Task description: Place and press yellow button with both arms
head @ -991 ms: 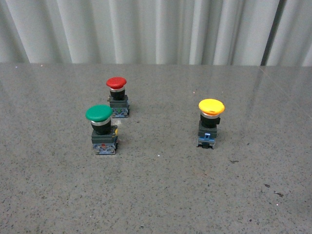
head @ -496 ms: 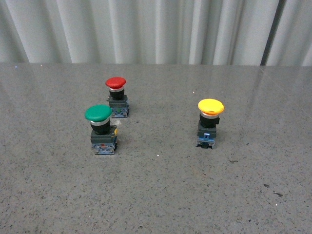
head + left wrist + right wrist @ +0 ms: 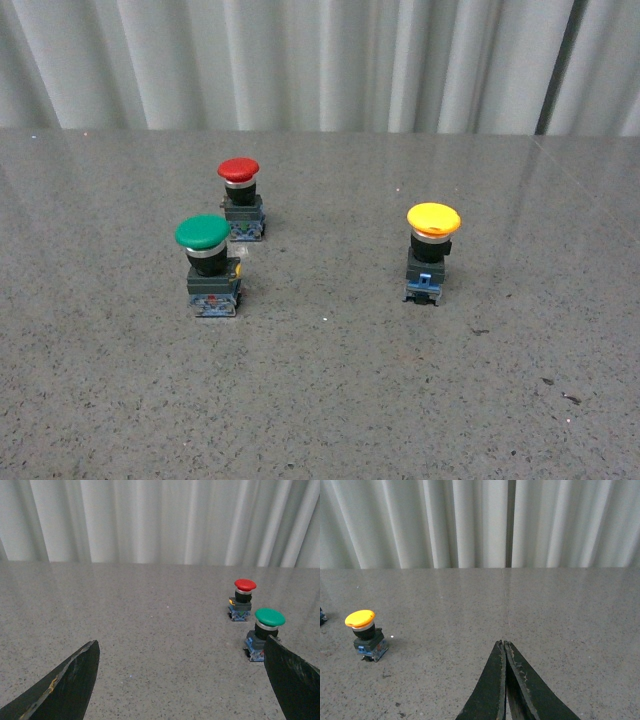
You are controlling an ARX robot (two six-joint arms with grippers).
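The yellow button, a small push-button with a wide yellow mushroom cap, a black collar and a dark grey-blue block base, stands upright on the speckled grey stone counter, right of centre in the front view and untouched by either arm. The right wrist view shows it too, off to one side and well apart from the right tool, whose two thin black fingers are pressed together tip to tip, holding nothing, above bare counter. Well apart from the yellow button, on the left side of the counter, stand two more upright push-buttons: a green-capped one nearer the robot and a smaller red-capped one just behind it, close together but not touching. The left wrist view shows the same pair, green and red, with the left tool spread wide and empty; one of its black fingers overlaps the base of the green-capped button in that view, though contact cannot be told. A pleated white curtain hangs behind the far edge of the counter. Neither arm appears in the front view.
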